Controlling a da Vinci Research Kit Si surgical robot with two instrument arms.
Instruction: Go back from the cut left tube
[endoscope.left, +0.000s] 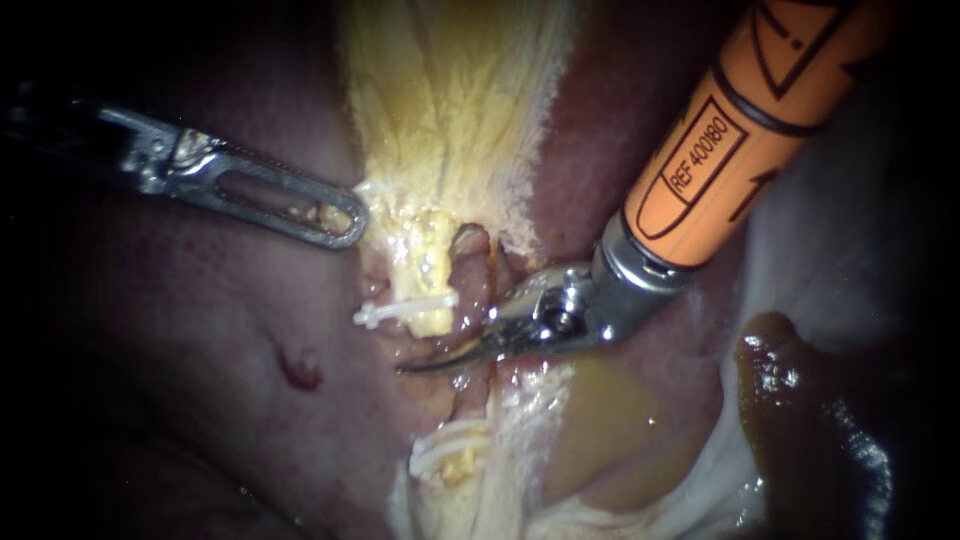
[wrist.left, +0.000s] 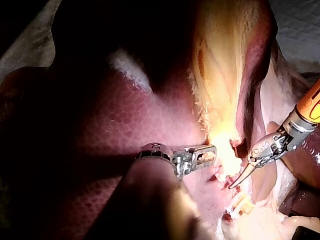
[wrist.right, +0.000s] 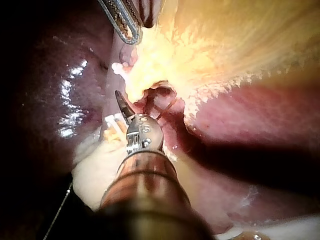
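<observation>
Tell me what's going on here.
Two instruments are at a pig's liver. The right instrument, its curved blades together, lies beside the left tube, which is cut and has a white clip on its upper stump. The left instrument has its tip at the edge of the yellow tissue.

Three close views, seemingly sharing clip (endoscope.left: 405, 310)

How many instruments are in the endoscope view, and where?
2. The left instrument reaches the edge of the yellow tissue above the white clip; the right instrument ends just below that clip.
</observation>
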